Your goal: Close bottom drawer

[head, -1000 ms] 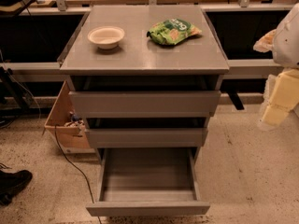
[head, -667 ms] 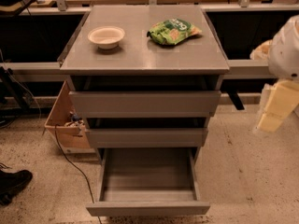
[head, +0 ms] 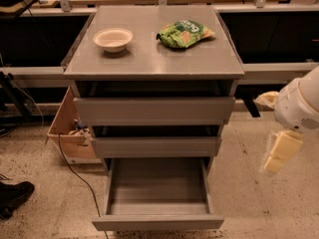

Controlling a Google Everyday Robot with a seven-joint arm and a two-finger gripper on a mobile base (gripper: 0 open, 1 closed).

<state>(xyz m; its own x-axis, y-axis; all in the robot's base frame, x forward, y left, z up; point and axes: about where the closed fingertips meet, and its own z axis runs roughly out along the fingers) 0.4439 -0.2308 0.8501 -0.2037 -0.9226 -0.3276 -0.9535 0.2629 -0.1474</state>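
Hanging at the right edge of the view, well apart from the cabinet, the tool [head: 279, 152] showed as a pale cream piece beneath the rounded white arm [head: 300, 105]; whether it was spread or pressed together could not be told, and it touched nothing. Nearest the camera, the bottom drawer [head: 158, 223] stood pulled far out over the speckled floor [head: 259, 203]. Its plain flat grey front had no handle, and its grey box tray lay open to view with nothing seen inside. It was the lowest of the three. Just above it sat the middle drawer [head: 155, 147], about as wide, with a dark gap over its front. Above that came the top drawer [head: 153, 111], the widest and tallest-fronted, likewise under a dark gap. To the left of the cabinet, a black shoe [head: 14, 195] rested on the floor, a dark cable [head: 75, 169] trailed across it, and an open cardboard box [head: 66, 128] leaned by the cabinet's side. On the grey tabletop [head: 149, 61] stood a pale bowl [head: 113, 39] at the left and a green snack bag [head: 184, 33] at the right, well apart.
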